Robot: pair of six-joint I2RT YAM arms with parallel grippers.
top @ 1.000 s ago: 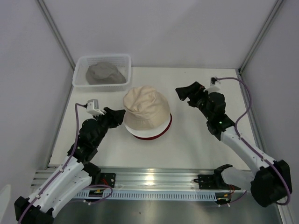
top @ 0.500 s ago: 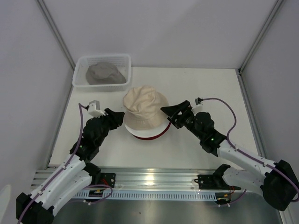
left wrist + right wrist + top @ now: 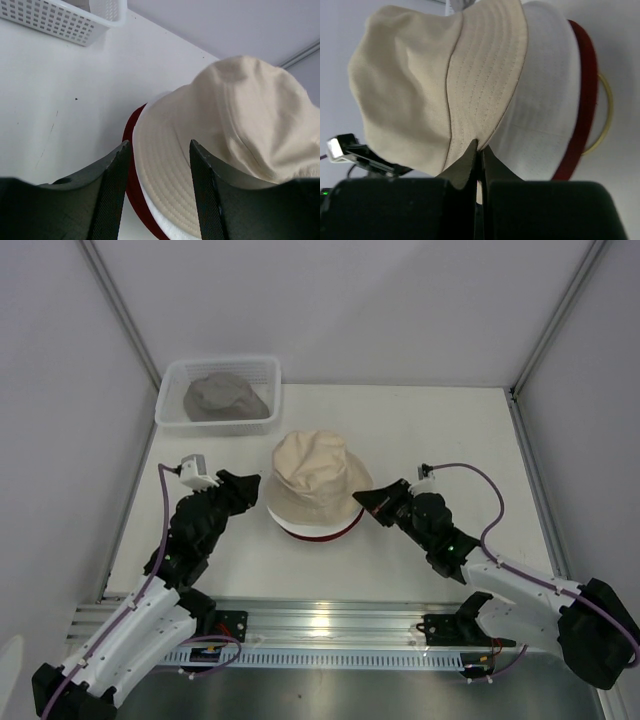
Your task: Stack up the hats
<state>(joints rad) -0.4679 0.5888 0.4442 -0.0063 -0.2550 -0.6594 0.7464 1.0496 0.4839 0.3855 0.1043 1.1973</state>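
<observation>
Well, the beige hat (image 3: 315,478) sits on top of a stack in the middle of the table (image 3: 450,430), crown up. Under it the white hat (image 3: 540,100) shows as a band of brim, and the red hat (image 3: 584,90) lies at the bottom, its brim sticking out as a thin rim along the near side. In the right wrist view a gold ring (image 3: 608,107) shows just past the red brim.

The right gripper (image 3: 362,500) is at the stack's right side, its jaws pinched tight on the edge of the beige brim, which is lifted a little there. The left gripper (image 3: 252,485) is at the stack's left side, jaws apart. Its fingers (image 3: 112,190) frame the left edge of the three brims, and I can't tell whether they touch any fabric.

The grey hat (image 3: 222,395) lies crumpled in a white mesh basket (image 3: 225,362) at the far left corner of the table, well apart from the stack.
</observation>
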